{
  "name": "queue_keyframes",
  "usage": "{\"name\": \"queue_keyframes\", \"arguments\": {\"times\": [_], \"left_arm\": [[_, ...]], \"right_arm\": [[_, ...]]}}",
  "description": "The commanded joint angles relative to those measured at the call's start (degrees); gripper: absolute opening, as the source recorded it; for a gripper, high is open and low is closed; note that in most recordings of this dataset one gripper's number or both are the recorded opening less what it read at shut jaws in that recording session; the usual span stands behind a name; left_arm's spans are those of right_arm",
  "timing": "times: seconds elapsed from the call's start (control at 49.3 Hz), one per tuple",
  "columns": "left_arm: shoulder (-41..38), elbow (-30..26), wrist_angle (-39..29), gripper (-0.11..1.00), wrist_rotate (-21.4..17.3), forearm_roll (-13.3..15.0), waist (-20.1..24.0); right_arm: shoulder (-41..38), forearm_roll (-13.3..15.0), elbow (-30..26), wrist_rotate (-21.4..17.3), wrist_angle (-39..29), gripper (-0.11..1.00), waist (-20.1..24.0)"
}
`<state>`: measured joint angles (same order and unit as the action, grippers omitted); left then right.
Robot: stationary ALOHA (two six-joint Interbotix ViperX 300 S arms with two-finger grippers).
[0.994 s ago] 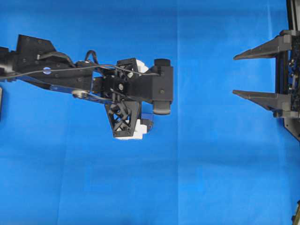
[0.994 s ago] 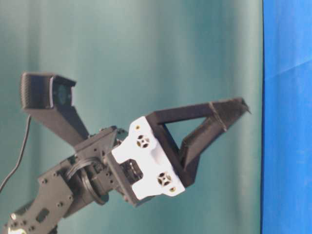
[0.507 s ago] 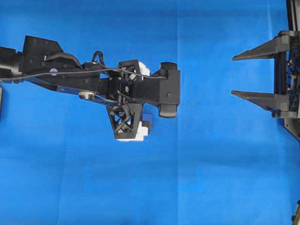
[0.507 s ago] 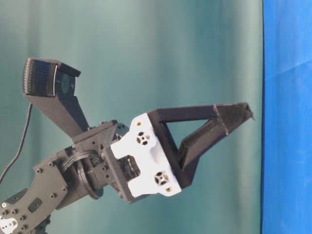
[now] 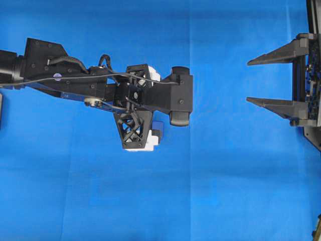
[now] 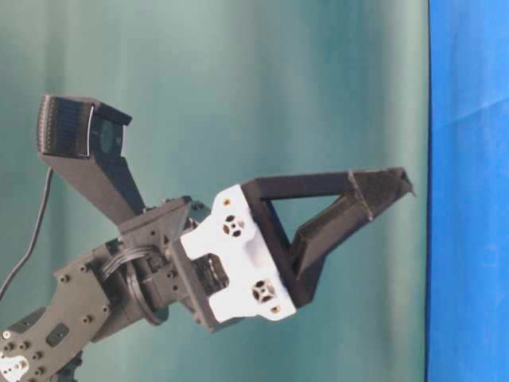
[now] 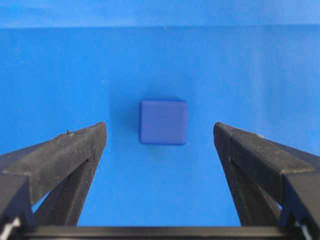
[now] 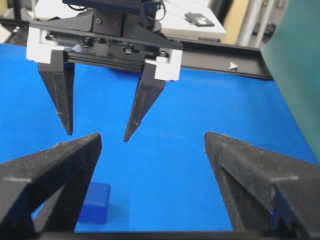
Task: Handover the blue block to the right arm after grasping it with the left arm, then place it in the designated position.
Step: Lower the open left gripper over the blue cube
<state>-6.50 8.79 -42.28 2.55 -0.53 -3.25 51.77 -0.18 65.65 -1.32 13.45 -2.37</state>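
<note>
The blue block (image 7: pixel 163 122) lies on the blue cloth, centred below my left gripper (image 7: pixel 159 131), which is open and points down above it without touching it. In the overhead view only a dark corner of the block (image 5: pixel 157 125) shows beside the left gripper (image 5: pixel 138 103). The right wrist view shows the block (image 8: pixel 96 202) on the cloth, with the left gripper (image 8: pixel 97 135) hanging over the cloth, its tips apart. My right gripper (image 5: pixel 248 82) is open and empty at the right edge, pointing left; it also shows in the right wrist view (image 8: pixel 151 140). The table-level view shows the left gripper (image 6: pixel 402 181) side-on.
The blue cloth (image 5: pixel 215 181) covers the table. A black rail (image 8: pixel 225 52) and a white surface with small items (image 8: pixel 190 20) lie beyond its far edge. A teal curtain (image 8: pixel 295 70) stands at one side.
Over the last second the left arm shifted a little to the right and its gripper re-angled slightly; it has held still for the last half second. The right gripper stayed almost still.
</note>
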Motion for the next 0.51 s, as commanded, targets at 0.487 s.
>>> {"name": "queue_keyframes", "arguments": {"times": [0.487], "left_arm": [[0.8,-1.0,0.3,0.91,0.2,-0.1,-0.3]], "right_arm": [[-0.4,0.1,-1.8,0.0,0.5,0.98,-0.1]]}}
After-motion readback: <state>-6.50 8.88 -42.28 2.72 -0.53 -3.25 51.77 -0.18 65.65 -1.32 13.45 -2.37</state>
